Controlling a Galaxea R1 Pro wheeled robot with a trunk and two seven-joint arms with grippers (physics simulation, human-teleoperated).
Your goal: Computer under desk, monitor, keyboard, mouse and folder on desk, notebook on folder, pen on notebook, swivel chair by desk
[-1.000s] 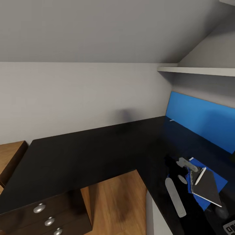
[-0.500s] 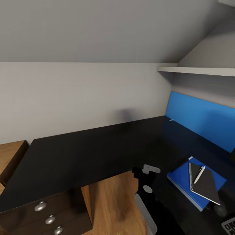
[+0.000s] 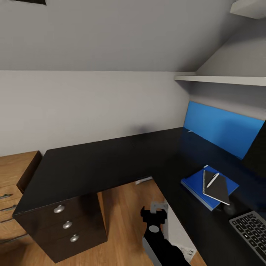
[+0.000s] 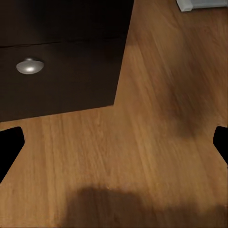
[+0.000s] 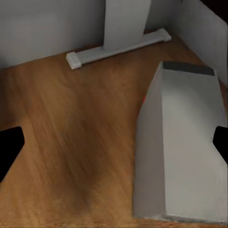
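Observation:
On the black desk (image 3: 111, 166) the blue folder (image 3: 195, 186) lies with the dark notebook (image 3: 218, 190) on it and the white pen (image 3: 212, 180) on top. The keyboard (image 3: 251, 231) is at the near right, and a dark rounded lump, likely the mouse (image 3: 229, 209), lies between it and the folder. The monitor (image 3: 256, 151) edge is at far right. The grey computer (image 5: 180, 142) stands on the floor under the desk. My right gripper (image 3: 153, 214) (image 5: 114, 147) hangs open over the floor. My left gripper (image 4: 114, 147) is open and empty. The swivel chair is out of view.
The black drawer unit (image 3: 62, 225) (image 4: 57, 71) with silver knobs stands under the desk's left end, beside a wooden dresser (image 3: 14, 173). A white desk leg foot (image 5: 118, 47) rests on the plank floor (image 3: 122, 221). A blue back panel (image 3: 221, 127) and a shelf (image 3: 221, 79) are behind.
The right arm has drawn back off the desk from beside the folder stack to above the floor. The head camera has pulled back, bringing the keyboard and monitor into view.

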